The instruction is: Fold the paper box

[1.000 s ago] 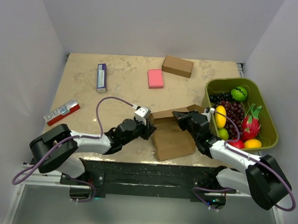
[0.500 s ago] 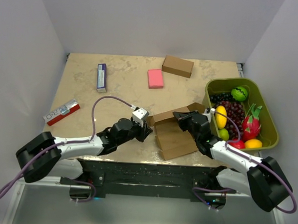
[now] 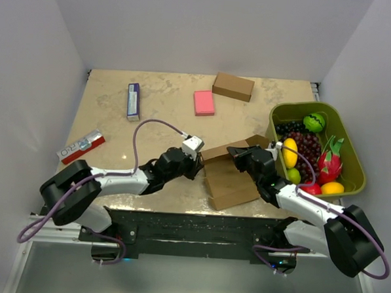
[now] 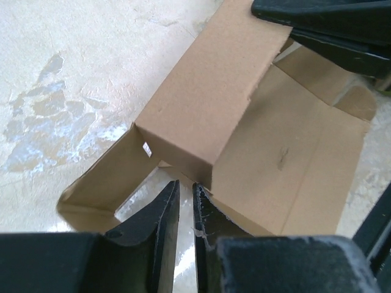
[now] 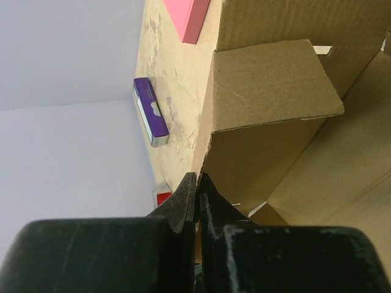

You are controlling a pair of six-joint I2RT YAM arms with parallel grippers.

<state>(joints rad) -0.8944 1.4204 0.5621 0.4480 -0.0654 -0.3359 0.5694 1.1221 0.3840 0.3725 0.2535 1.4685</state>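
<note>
The paper box lies half folded near the table's front middle, one long wall raised over a flat brown panel. My left gripper is at its left end. In the left wrist view the left gripper has its tips just short of the paper box's raised corner, and bare table shows through the narrow gap between them. My right gripper is at the back right. In the right wrist view the right gripper is shut on the upright edge of the paper box.
A green basket of toy fruit stands at the right. A ready-made brown box and a pink block lie at the back. At the left are a purple box and a red and white packet.
My left arm has swung and its gripper has edged up toward the box's left corner. The box's flat panel has shifted slightly right. My right gripper keeps its hold.
</note>
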